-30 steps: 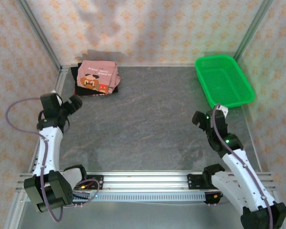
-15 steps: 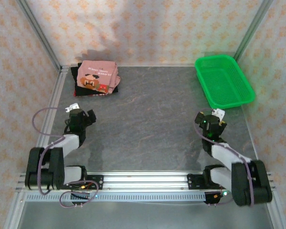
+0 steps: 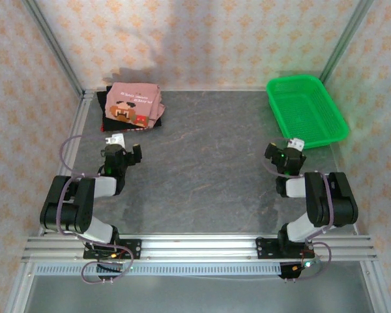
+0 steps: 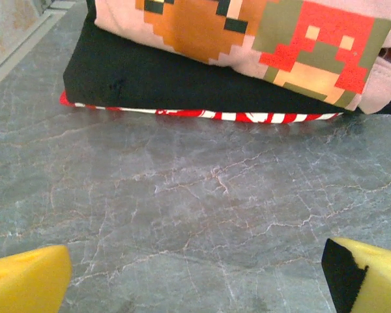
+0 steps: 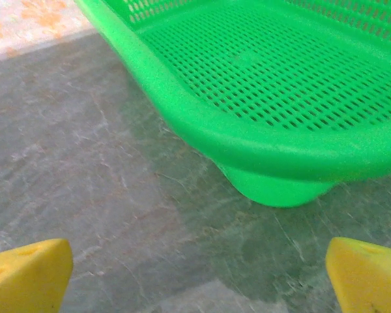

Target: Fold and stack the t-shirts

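Observation:
Three folded garments lie stacked in the back left corner of the table. The dusty-pink t-shirt [image 3: 134, 103] with the pixel face print rests on the black t-shirt [image 3: 112, 124]. The left wrist view has the pink one [image 4: 247, 29] over the black one [image 4: 163, 78], a red-and-white edge showing beneath. My left gripper [image 3: 126, 155] sits low over the table, a short way in front of the stack, open with only bare table between its fingers [image 4: 26, 280]. On the right, my right gripper [image 3: 285, 152] is open and holds nothing, just in front of the basket's near corner.
A green plastic mesh basket [image 3: 276, 107] stands at the back right with nothing in it; its near corner [image 5: 274, 186] looms close ahead of the right gripper [image 5: 199, 277]. Both arms are folded low near the table's front. Patterned walls enclose the sides and back.
Both arms have folded down from raised poses to low ones. The left gripper moved right and settled facing the stack. The right gripper settled facing the basket. The shirts did not move.

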You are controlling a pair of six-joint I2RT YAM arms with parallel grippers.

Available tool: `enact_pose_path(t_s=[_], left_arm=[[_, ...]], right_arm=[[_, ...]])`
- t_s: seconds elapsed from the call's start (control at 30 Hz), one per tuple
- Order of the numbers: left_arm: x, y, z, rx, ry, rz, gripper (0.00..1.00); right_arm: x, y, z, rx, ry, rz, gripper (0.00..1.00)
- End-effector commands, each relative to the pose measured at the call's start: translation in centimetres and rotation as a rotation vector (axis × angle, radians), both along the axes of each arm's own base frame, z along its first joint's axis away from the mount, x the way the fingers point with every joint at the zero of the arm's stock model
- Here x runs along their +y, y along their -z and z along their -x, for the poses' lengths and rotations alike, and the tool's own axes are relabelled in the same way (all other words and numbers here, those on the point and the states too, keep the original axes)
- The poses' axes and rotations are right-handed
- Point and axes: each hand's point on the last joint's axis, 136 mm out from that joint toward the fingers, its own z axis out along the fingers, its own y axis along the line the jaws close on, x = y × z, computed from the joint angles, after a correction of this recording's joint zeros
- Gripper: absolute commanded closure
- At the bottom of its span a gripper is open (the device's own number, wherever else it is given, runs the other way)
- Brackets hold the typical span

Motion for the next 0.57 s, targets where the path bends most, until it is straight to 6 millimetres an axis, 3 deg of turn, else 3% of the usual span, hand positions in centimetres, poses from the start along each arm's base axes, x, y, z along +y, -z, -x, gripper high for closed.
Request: enact_pose_path(t_s=[0.0,0.53], left_arm=[[-0.1,-1.6,-0.9,-0.055,0.008,-0.045,0.0],[-0.2,-1.6,-0.8,-0.049,0.008,-0.049,0.0]], right_arm=[[0.2,-1.7,-0.7,-0.068,-0.011,0.026,0.01],[1.3,-1.5,-1.2,-0.048,-0.078,0.026,0.01]])
